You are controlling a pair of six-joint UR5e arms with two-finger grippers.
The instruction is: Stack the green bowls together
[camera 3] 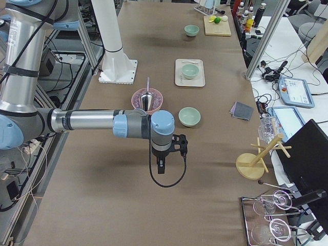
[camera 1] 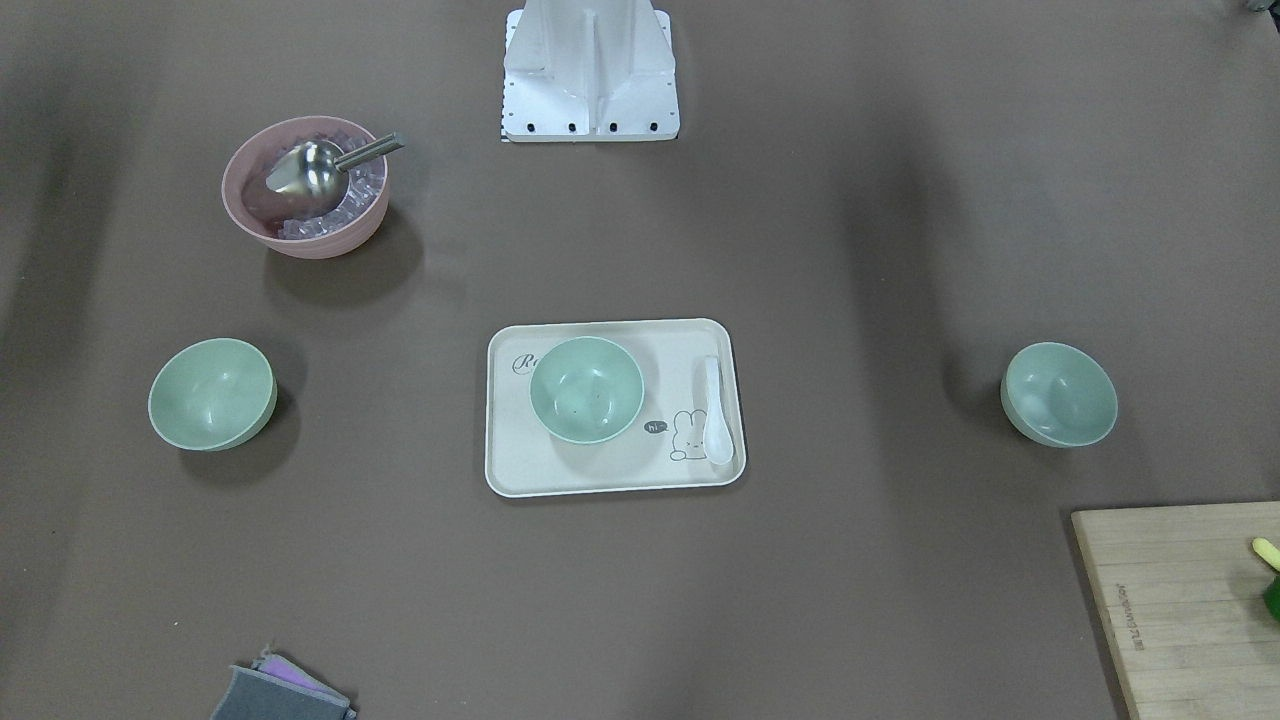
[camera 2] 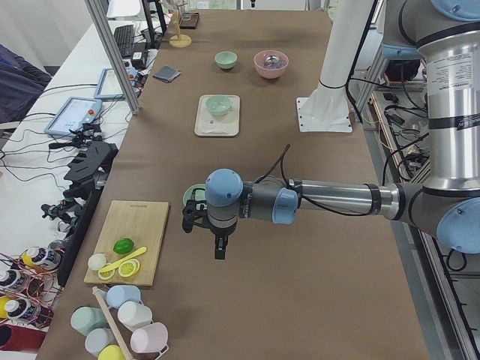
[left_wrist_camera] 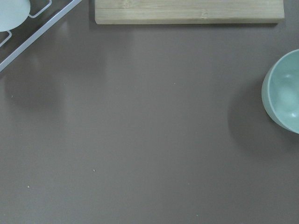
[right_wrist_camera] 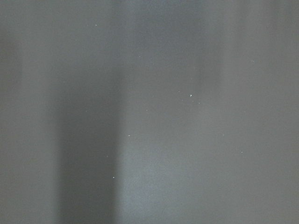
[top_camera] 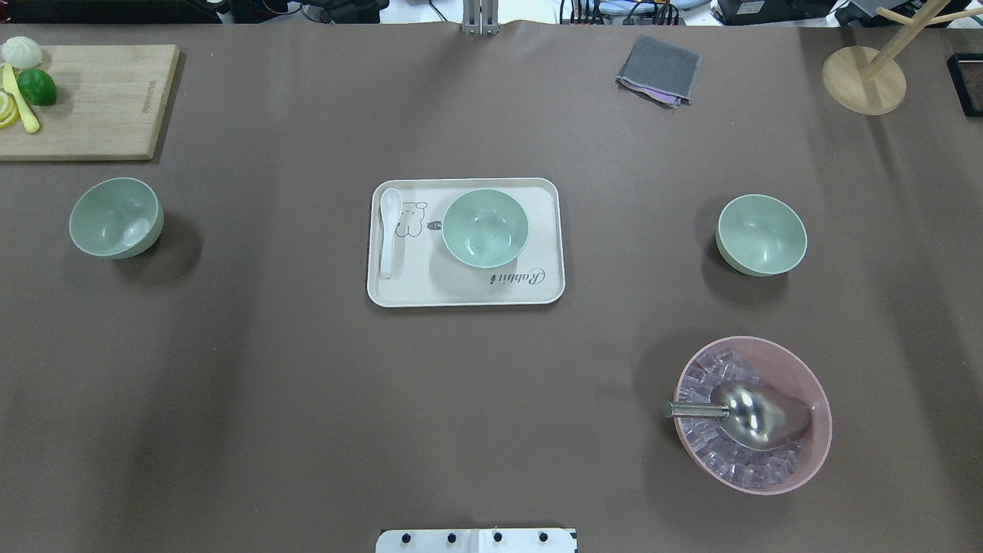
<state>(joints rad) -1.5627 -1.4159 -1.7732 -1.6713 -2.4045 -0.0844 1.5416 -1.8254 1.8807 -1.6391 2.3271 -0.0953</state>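
Three pale green bowls stand apart in a row across the table. One green bowl point(top_camera: 115, 217) is on my left and also shows at the right edge of the left wrist view point(left_wrist_camera: 285, 91). The middle green bowl point(top_camera: 485, 228) sits on a cream tray point(top_camera: 537, 292). The third green bowl point(top_camera: 762, 234) is on my right. All three look empty. My left gripper point(camera 2: 219, 251) hangs above the table beside the left bowl. My right gripper point(camera 3: 161, 168) hangs near the right bowl point(camera 3: 189, 116). Both show only in the side views, so I cannot tell whether they are open or shut.
A white spoon point(top_camera: 388, 230) lies on the tray. A pink bowl point(top_camera: 814, 399) of ice with a metal scoop point(top_camera: 756, 415) stands near right. A cutting board point(top_camera: 100, 100) with fruit is far left; a grey cloth point(top_camera: 659, 69) and wooden stand point(top_camera: 864, 81) are far right.
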